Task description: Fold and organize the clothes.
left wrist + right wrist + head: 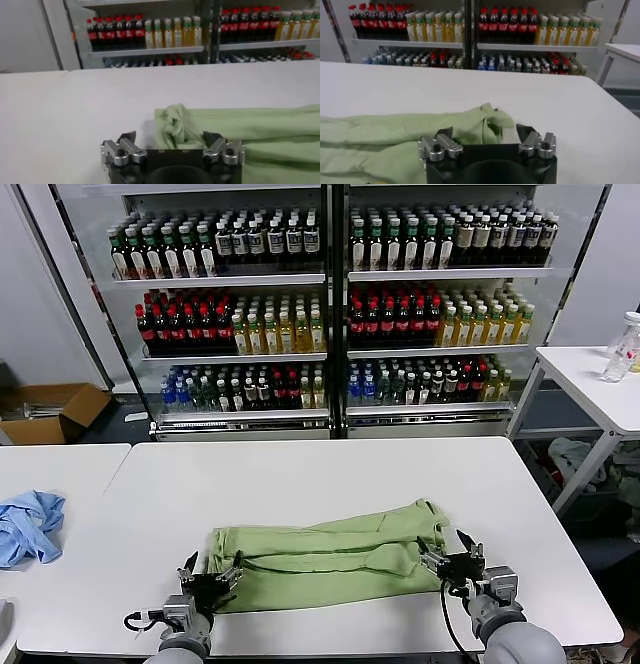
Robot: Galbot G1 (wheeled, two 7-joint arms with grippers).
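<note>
The light green shirt (330,556) lies folded into a long band across the white table (300,474), its print and collar hidden. My left gripper (211,570) is open and empty at the band's left near end; that end shows bunched in the left wrist view (175,125), just beyond the gripper (170,139). My right gripper (450,553) is open and empty at the band's right near end; the shirt's end (470,122) lies just beyond the gripper (482,132) in the right wrist view.
A light blue cloth (28,526) lies on the neighbouring table at the left. Drink coolers full of bottles (330,304) stand behind the table. Another white table with a bottle (622,349) stands at the right. A cardboard box (50,409) sits on the floor far left.
</note>
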